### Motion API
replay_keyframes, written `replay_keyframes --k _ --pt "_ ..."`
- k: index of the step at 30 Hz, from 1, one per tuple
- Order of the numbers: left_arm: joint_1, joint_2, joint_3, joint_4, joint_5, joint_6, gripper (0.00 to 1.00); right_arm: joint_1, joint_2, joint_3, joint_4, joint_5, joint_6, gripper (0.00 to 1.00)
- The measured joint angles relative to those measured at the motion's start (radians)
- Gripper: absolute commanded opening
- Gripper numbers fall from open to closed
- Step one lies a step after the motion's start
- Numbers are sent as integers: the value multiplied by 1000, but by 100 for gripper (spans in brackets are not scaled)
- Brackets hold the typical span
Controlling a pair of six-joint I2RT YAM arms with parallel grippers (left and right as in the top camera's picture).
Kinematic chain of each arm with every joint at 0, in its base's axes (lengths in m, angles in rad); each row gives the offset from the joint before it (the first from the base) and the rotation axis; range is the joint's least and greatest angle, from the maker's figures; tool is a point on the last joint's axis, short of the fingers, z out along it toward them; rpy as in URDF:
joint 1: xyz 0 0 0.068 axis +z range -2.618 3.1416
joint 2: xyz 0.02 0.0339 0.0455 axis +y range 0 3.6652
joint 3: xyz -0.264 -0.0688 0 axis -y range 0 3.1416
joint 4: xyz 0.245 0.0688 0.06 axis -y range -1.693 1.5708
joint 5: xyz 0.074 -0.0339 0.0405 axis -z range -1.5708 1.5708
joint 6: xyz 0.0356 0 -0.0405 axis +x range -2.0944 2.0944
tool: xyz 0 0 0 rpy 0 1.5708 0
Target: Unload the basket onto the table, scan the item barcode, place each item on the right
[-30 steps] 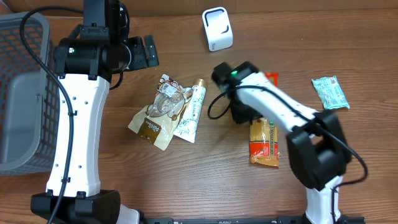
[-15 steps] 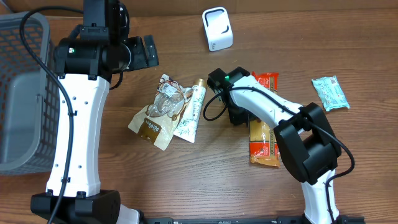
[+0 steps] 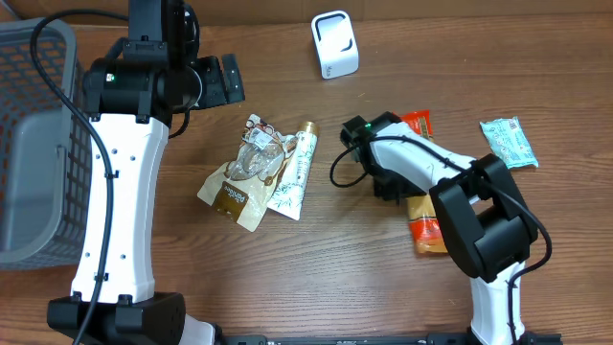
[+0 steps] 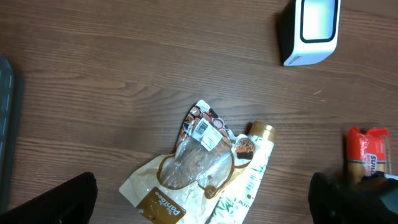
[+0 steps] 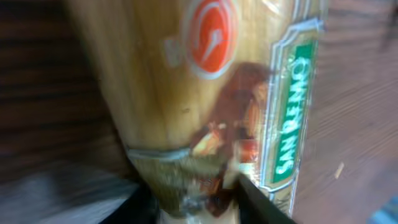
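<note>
1. I judge the pickup to be the step in hand: the right gripper is down on the pasta packet, which lies flat on the table right of centre, its red end pointing up towards the far edge
2. On the right wrist camera the packet fills the view with a dark finger on either side of its lower end. The packet is between them, but the picture is too smeared for me to tell whether they have pinched it
3. The left gripper hangs at the far left with its fingers spread wide and nothing between them
4. The scanner stands at the far edge, well apart from the packet, window facing up. Nothing has been presented to it yet
5. Next I need a firm pinch, then a lift and a carry up to the scanner, turning the packet so the barcode faces the window. I cannot see the barcode in any view, so finding that face comes first
6. The snack pouch and tube lie just left of the carry path, so I would steer clear of them
</note>
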Motion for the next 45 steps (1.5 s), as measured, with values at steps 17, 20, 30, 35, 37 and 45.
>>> replay_keyframes --k 17,20,30,35,37,45 --pt "0 0 0 0 0 0 100 -18 -14 134 -111 -143 -69 4" --pt "0 0 0 0 0 0 100 -23 -85 150 -23 -360 -165 4" --pt "0 0 0 0 0 0 100 -96 -242 90 233 -973 -317 4" --pt "0 0 0 0 0 0 100 -184 -241 -119 389 -1083 -302 5" --pt "0 0 0 0 0 0 100 -219 -241 -211 431 -1090 -297 11" --pt "0 0 0 0 0 0 100 -278 -241 -279 455 -1080 -307 61"
